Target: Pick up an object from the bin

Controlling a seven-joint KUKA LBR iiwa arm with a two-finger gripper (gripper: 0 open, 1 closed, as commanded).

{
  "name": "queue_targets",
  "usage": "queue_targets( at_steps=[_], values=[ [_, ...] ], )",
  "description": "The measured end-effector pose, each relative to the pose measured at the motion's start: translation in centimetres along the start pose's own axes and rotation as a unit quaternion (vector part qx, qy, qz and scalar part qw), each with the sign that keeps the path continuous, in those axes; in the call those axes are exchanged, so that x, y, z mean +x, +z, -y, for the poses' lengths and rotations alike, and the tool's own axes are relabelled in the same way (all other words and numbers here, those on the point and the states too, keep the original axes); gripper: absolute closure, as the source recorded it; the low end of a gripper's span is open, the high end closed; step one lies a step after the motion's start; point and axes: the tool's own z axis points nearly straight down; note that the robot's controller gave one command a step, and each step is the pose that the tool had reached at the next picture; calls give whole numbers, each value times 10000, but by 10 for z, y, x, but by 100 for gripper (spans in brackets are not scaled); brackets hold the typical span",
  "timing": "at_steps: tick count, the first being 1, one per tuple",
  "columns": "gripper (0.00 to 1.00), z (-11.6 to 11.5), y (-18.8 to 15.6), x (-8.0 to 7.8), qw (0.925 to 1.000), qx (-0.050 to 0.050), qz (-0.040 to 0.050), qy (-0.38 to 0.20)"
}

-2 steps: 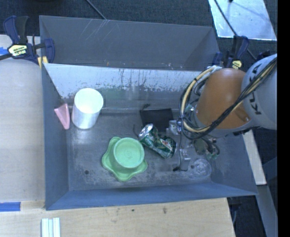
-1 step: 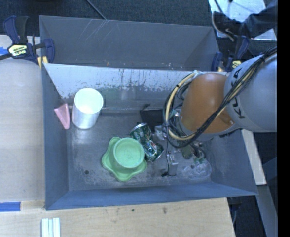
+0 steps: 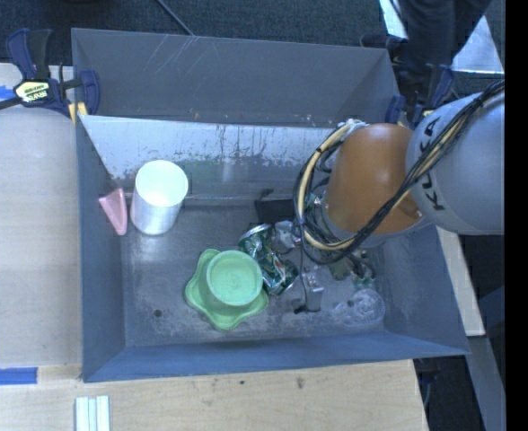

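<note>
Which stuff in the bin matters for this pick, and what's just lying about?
In play: hand, low in the bin; crumpled green-and-silver packet and clear plastic piece, nearest it.
Lying about: green scalloped cup, white cup, pink piece.

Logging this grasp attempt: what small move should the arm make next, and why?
Probably a slight nudge of the pincer toward the crumpled green-and-silver wrapper. The pincer hangs low just right of that wrapper, between it and a clear plastic piece, and appears centred over neither.
</note>
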Motion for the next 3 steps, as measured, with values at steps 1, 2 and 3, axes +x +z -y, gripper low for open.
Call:
queue_targets(
  at_steps=[1,2,3],
  values=[
    [0,-40,17,-14,9996,11,-9,-293],
    [0,-66,24,-32,9944,-16,8,-1059],
    [0,-80,25,-29,9872,10,3,-1594]
  ],
)
